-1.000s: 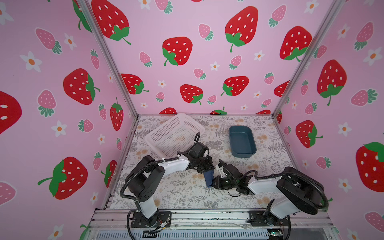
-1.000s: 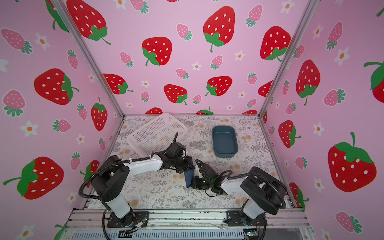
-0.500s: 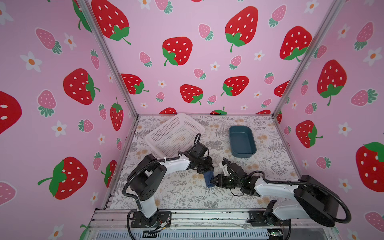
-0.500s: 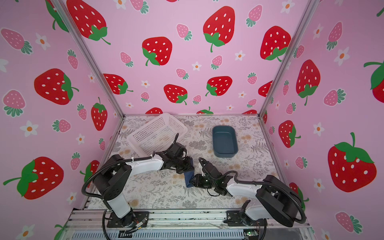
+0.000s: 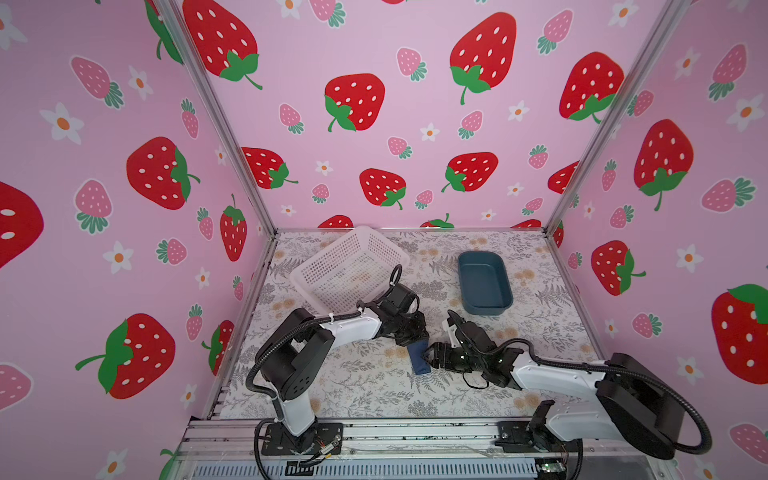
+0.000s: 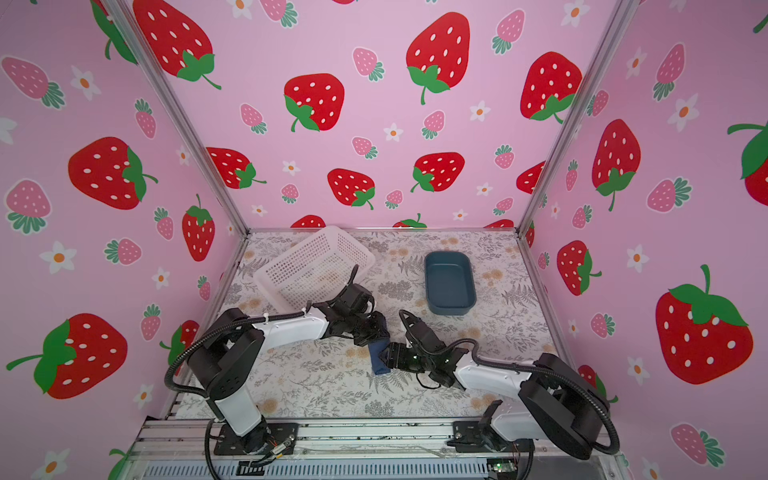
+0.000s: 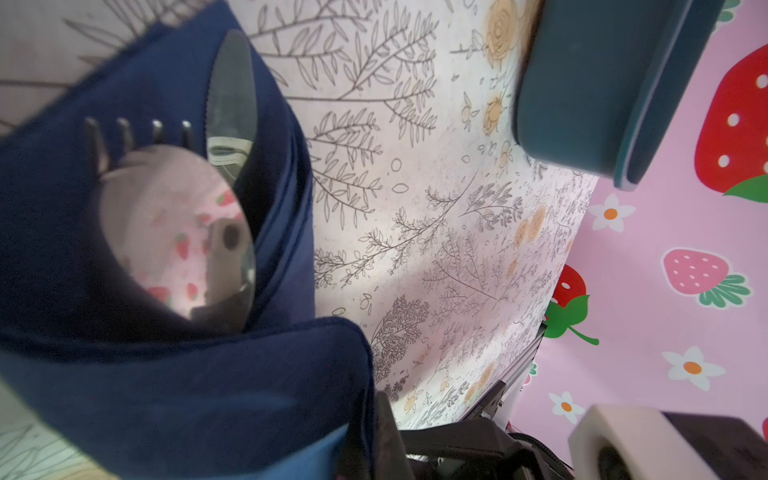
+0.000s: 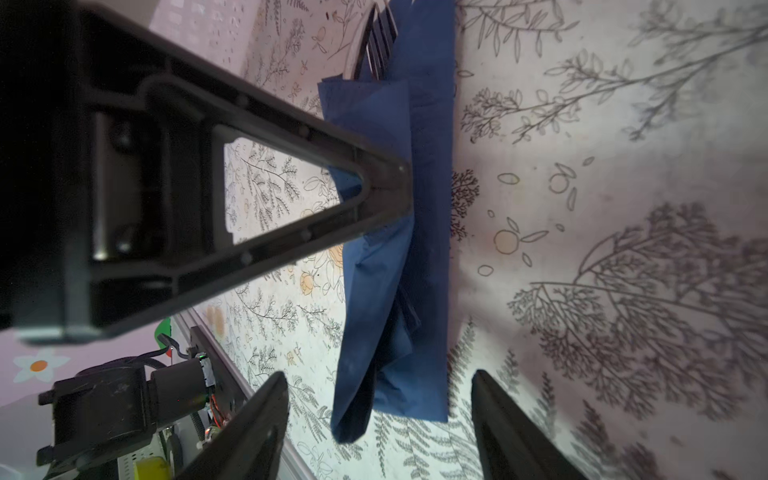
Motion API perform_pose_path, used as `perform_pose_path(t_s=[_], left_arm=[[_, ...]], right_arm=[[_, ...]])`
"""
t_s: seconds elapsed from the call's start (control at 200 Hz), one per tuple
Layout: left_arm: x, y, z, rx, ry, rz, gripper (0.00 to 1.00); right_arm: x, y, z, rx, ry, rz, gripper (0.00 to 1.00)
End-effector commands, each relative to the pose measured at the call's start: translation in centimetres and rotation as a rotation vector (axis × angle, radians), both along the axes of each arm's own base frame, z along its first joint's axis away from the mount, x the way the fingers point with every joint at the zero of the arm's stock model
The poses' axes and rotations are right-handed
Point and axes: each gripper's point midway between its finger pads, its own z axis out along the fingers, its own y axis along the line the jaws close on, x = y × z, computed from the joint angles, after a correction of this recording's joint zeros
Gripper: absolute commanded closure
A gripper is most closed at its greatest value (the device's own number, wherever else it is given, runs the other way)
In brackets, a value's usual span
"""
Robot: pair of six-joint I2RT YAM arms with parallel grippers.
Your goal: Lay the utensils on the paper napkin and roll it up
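The rolled paper napkin (image 5: 419,358), with fork (image 7: 137,133), spoon (image 7: 174,232) and knife (image 7: 230,91) tucked inside, lay at seven o'clock from the teal tray (image 5: 484,308). It was pinned by the pressed-together left gripper (image 8: 390,187), while the right gripper (image 8: 378,376) was spread astride its end. The loose flap would best be pinned until the roll was squarely re-gripped.

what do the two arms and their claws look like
Both the left arm and right arm have smooth white link shells, bulky black rounded joints and black bases bolted to a silver rail. A black ribbed cable hose loops along each. The left claw and right claw are black: the fingers of both are open triangular frames, slim tapered blades when seen edge-on.
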Motion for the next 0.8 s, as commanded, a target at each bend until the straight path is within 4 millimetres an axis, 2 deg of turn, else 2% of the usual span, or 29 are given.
perform_pose_path(t_s=[0.0, 0.17, 0.305, 0.375, 0.405, 0.485, 0.57, 0.685, 0.7, 0.795], left_arm=[[0.7, -0.6, 0.6, -0.011, -0.011, 0.001, 1.00], [0.6, -0.8, 0.7, -0.019, -0.008, -0.005, 1.00], [0.6, -0.9, 0.7, -0.023, -0.007, -0.007, 1.00], [0.6, -0.9, 0.9, -0.027, -0.013, -0.010, 1.00], [0.6, -0.9, 0.9, -0.028, -0.015, -0.009, 1.00], [0.5, -0.8, 1.1, -0.032, -0.024, -0.008, 1.00], [0.5, -0.8, 1.5, -0.037, -0.037, -0.012, 0.97], [0.5, -0.7, 2.3, -0.046, -0.055, -0.017, 0.95], [0.5, -0.7, 2.4, -0.047, -0.057, -0.019, 0.91], [0.3, -0.4, 3.1, -0.049, -0.070, -0.022, 0.83]], right_arm=[[0.6, 1.1, -0.1, -0.005, -0.010, 0.025, 0.29], [0.8, 1.2, -1.8, -0.038, 0.016, 0.017, 0.31], [0.5, 0.8, -2.9, -0.055, 0.038, 0.016, 0.40], [0.2, 0.5, -3.4, -0.063, 0.049, 0.013, 0.48], [0.1, 0.4, -3.5, -0.060, 0.051, 0.014, 0.54], [-0.1, 0.3, -3.6, -0.052, 0.058, 0.013, 0.61], [-0.3, 0.0, -3.8, -0.051, 0.066, 0.007, 0.69], [-0.6, -0.3, -4.0, -0.049, 0.078, 0.002, 0.74], [-0.6, -0.3, -4.0, -0.048, 0.079, 0.001, 0.74], [-0.9, -0.4, -4.2, -0.035, 0.089, -0.002, 0.78]])
